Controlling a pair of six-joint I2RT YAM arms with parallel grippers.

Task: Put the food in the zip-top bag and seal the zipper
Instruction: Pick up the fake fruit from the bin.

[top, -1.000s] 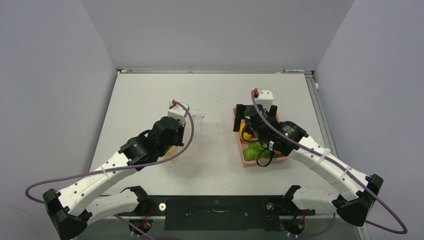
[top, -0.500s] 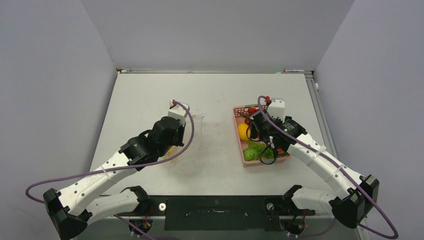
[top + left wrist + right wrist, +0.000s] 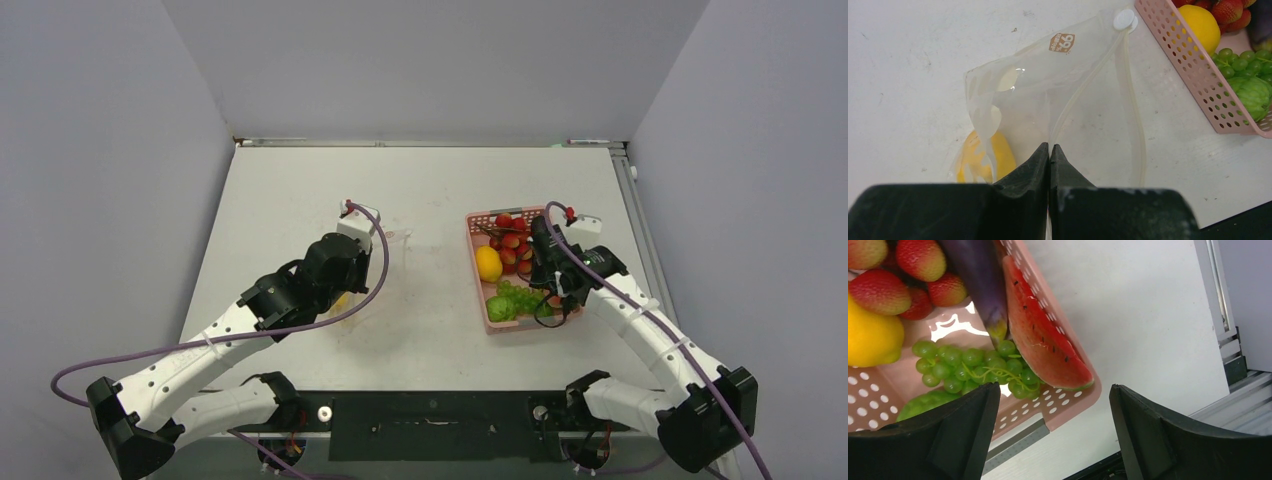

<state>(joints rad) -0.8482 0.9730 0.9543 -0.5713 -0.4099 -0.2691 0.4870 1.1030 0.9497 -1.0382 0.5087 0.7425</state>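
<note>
A: Change?
B: My right tool [image 3: 1052,390] is sliding back along the basket [image 3: 868,385], jaws open but narrowing; the watermelon slice is lying just below it. My left tool [image 3: 1049,147] is clamping the zip-top bag [image 3: 1088,100] at its mouth. Looks like the next pick is starting.

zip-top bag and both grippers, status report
Left gripper shut on zip-top bag mouth, zipper unsealed, one yellow piece inside. Right gripper open over pink basket, holding nothing. Nothing between basket and bag.

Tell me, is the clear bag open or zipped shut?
Open. On the zip-top bag, the zipper strips spread wide apart, and the left fingers pinch one strip. A yellow fruit sits inside.
</note>
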